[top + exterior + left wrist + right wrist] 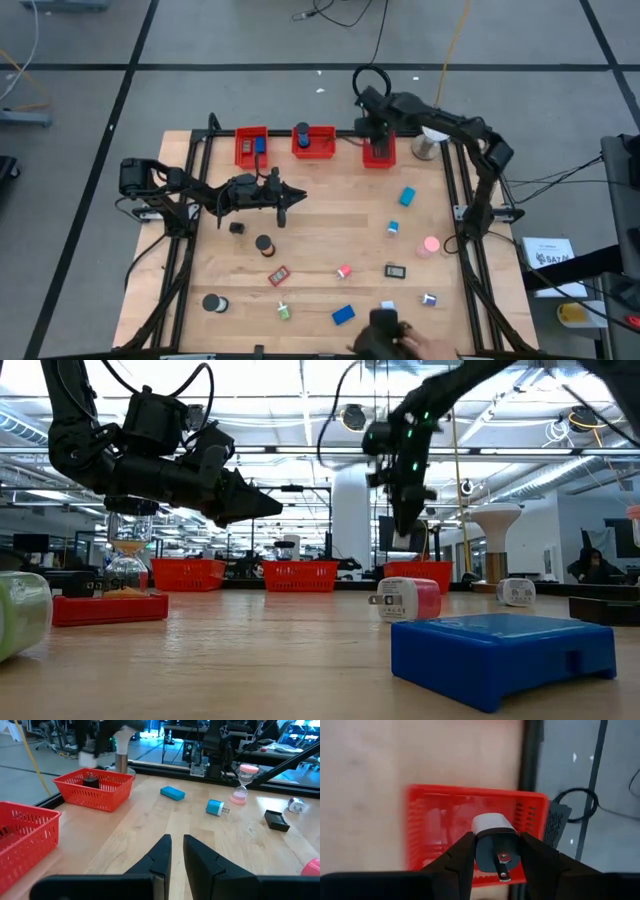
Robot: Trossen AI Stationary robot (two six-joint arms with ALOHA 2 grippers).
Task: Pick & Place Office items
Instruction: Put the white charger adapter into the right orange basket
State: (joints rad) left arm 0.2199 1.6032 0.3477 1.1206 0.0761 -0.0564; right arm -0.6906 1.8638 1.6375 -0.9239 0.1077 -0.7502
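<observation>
The wooden bench (320,250) is seen from above, with three red bins lined along its far edge, and the rightmost red bin (379,152) is taken as the landmark. Directly over that bin the right gripper (497,852) is held, its fingers (462,857) clamped on a dark plug adapter with a white cap (495,845), prongs pointing toward the wrist camera. A black roll (90,781) is seen lying inside this same bin. To the left of that bin, the middle red bin (314,143) and the left red bin (251,146) are set side by side. Well to the left of the landmark bin and nearer the bench centre, the left gripper (292,196) is held above the wood, its fingers (160,857) drawn almost together with nothing between them. Just right of the landmark bin a white domed lamp (431,143) is stood. Toward the near edge from the bin, scattered items are spread: a blue block (343,314), a light-blue block (407,196), a pink hourglass (430,244), a black roll (264,243). At the near edge, far from the bin, a person's hand (425,347) is seen on the bench.
</observation>
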